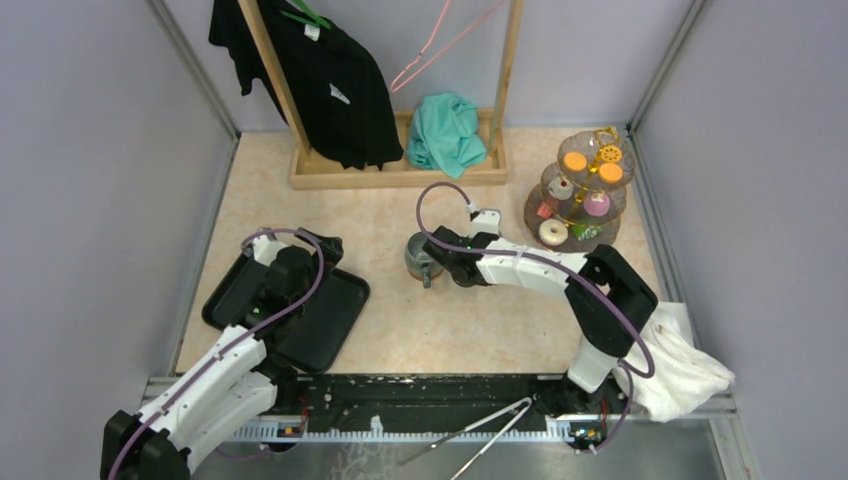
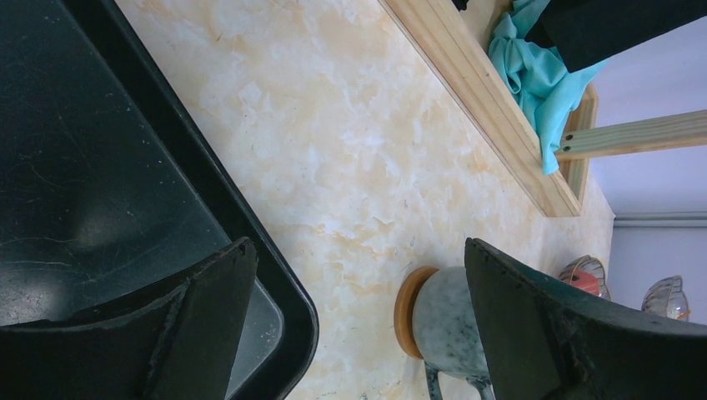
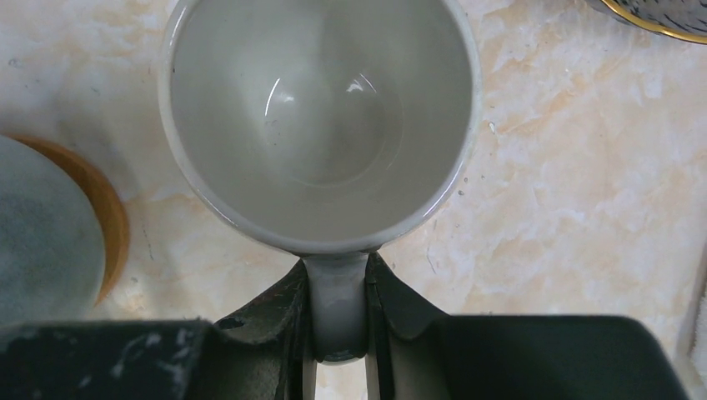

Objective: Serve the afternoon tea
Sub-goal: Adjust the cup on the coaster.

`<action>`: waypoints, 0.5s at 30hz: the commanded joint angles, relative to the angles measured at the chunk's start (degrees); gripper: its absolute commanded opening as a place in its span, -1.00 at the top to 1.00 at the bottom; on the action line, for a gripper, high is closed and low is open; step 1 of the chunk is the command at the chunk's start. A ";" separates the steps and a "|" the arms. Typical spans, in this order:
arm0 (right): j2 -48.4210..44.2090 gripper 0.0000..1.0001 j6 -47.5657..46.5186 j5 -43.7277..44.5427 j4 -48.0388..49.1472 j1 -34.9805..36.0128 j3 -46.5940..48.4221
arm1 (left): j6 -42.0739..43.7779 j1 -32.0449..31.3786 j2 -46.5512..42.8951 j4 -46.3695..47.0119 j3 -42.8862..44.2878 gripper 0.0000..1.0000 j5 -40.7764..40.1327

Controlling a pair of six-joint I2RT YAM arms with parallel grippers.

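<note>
A pale grey mug [image 1: 420, 250] [image 3: 317, 125] is held empty above the marbled table, seen from above in the right wrist view. My right gripper [image 1: 447, 252] [image 3: 338, 308] is shut on the mug's handle [image 3: 338, 283], one finger on each side. The glass three-tier stand [image 1: 580, 190] [image 2: 584, 275] with gold frame holds orange discs, doughnuts and other small sweets at the far right. My left gripper [image 1: 310, 250] [image 2: 357, 246] hangs open over the right edge of the black tray, holding nothing.
A speckled grey piece with an orange-brown disc [image 2: 442, 312] [image 3: 50, 225] sits right beside the mug. Black tray [image 1: 320, 330] [image 2: 83, 167] at left. Wooden rack [image 1: 400, 178] with a black garment and teal cloth [image 1: 445, 130] behind. Metal tongs [image 1: 480, 430] and white cloth [image 1: 685, 370] at the near edge.
</note>
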 commanded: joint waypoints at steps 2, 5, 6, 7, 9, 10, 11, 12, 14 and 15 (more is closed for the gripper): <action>-5.30 0.60 -3.78 0.45 2.60 -1.14 -1.16 | 0.31 0.43 0.01 1.40 0.34 -0.98 0.54; -6.75 0.61 -7.70 -2.33 7.24 -2.39 -3.99 | 0.28 0.39 -0.03 1.32 0.28 -0.98 0.65; -7.15 0.61 -8.85 -3.29 8.60 -2.87 -4.82 | 0.24 0.39 -0.07 1.29 0.27 -0.98 0.70; -7.39 0.61 -10.09 -4.03 9.99 -3.32 -5.55 | 0.20 0.41 -0.05 1.32 0.35 -0.98 0.71; -7.92 0.62 -13.55 -5.06 12.44 -3.87 -6.84 | 0.18 0.45 0.01 1.34 0.23 -0.98 0.80; -8.11 0.62 -14.59 -5.55 13.65 -4.02 -7.34 | 0.13 0.42 0.08 1.43 0.14 -0.98 0.85; -8.24 0.62 -16.30 -5.85 14.78 -4.13 -7.69 | 0.02 0.46 0.16 1.48 0.13 -0.98 0.93; -8.43 0.62 -17.51 -6.06 15.70 -4.24 -8.01 | 0.01 0.46 0.21 1.57 0.15 -0.98 1.09; -8.80 0.62 -19.95 -6.46 17.88 -4.27 -8.96 | 0.09 0.38 0.42 1.84 0.13 -0.98 1.39; -9.09 0.62 -20.80 -6.94 18.83 -4.42 -9.38 | 0.11 0.45 0.53 1.94 0.13 -0.98 1.48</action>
